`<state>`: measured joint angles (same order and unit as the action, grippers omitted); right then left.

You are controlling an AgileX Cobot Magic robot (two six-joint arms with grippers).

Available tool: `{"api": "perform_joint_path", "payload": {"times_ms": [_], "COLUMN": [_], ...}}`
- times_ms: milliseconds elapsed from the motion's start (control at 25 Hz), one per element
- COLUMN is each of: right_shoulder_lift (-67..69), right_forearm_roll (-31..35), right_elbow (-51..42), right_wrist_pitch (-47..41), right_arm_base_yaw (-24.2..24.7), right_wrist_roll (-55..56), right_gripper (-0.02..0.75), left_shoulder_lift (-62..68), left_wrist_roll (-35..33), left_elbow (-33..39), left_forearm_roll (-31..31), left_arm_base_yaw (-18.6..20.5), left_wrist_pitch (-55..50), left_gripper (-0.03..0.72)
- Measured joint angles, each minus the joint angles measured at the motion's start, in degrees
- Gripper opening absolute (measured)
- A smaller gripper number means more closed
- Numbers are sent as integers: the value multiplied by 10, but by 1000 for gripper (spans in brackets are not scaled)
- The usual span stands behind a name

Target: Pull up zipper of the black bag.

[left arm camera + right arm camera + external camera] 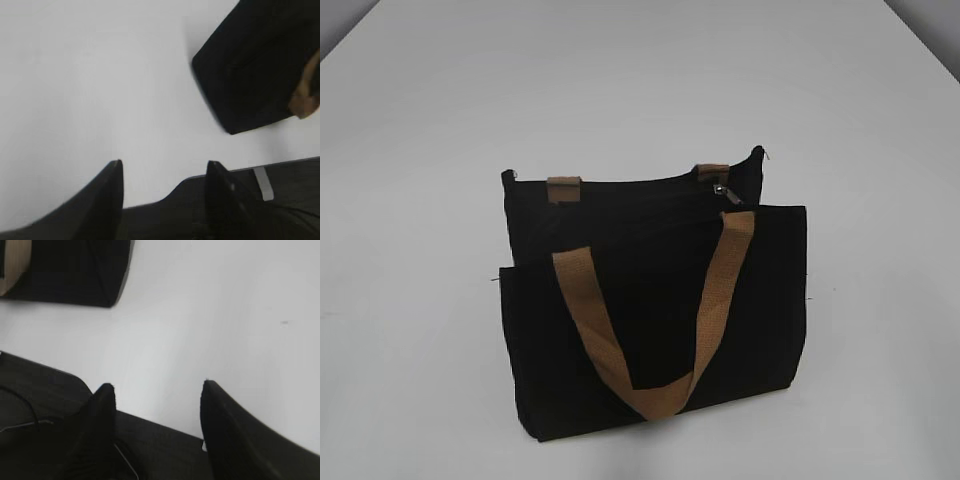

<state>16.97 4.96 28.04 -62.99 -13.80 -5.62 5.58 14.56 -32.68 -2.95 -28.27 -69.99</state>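
Observation:
The black bag (pixel 650 320) stands upright in the middle of the white table, its tan webbing handle hanging down the front. The zipper (pixel 724 191), a small silver pull tab, sits near the right end of the top edge, next to a tan strap tab. No gripper shows in the exterior view. My left gripper (pixel 165 167) is open and empty over bare table, with a corner of the bag (pixel 250 65) at the upper right. My right gripper (pixel 156 389) is open and empty, with a corner of the bag (pixel 75 270) at the upper left.
The white table (pixel 420 150) spreads around the bag on all sides. A dark surface with a white label (pixel 262 182) lies along the table's near edge in the left wrist view. Thin cables (pixel 20 412) run over a dark area in the right wrist view.

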Motion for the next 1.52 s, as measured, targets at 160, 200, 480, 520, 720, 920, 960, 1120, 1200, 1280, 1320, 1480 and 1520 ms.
{"api": "perform_joint_path", "payload": {"times_ms": [160, 200, 480, 520, 720, 920, 960, 1120, 1200, 1280, 1320, 1480, 1520], "right_shoulder_lift": [-64, -74, -76, -72, -68, -68, -68, -68, -68, -70, -75, -121, -135], "right_forearm_roll": [1, 1, 1, 1, 1, 1, 1, 1, 1, 1, 1, 1, 1], "right_elbow": [-1, -1, -1, -1, -2, -2, -2, -2, -2, -2, -2, -2, -2], "right_wrist_pitch": [1, 1, 1, 1, 1, 1, 1, 1, 1, 1, 1, 1, 1], "right_arm_base_yaw": [0, 0, 0, 0, 0, 0, 0, 0, 2, 17, 32, 96, 105], "right_wrist_roll": [-4, -6, -12, -13, -13, -13, -14, -14, -14, -14, -14, -14, -14], "right_gripper": [422, 422, 422, 422, 422, 422, 422, 422, 422, 422, 422, 422, 422], "left_shoulder_lift": [-53, -48, -40, -40, -40, -40, -40, -40, -40, -40, -40, -40, -41], "left_wrist_roll": [-81, -91, -107, -107, -108, -108, -108, -108, -108, -108, -108, -108, -108], "left_elbow": [0, 0, 24, 25, 25, 25, 25, 25, 25, 25, 25, 25, 25], "left_forearm_roll": [24, 26, 29, 29, 29, 26, 26, 25, 25, 26, 23, 23, 23], "left_arm_base_yaw": [0, 0, 0, 0, 0, 0, 0, 0, 5, 29, 52, 175, 201], "left_wrist_pitch": [-4, 0, 82, 85, 92, 92, 92, 92, 92, 92, 92, 93, 93], "left_gripper": [398, 398, 398, 398, 398, 398, 398, 398, 398, 398, 398, 398, 398]}}
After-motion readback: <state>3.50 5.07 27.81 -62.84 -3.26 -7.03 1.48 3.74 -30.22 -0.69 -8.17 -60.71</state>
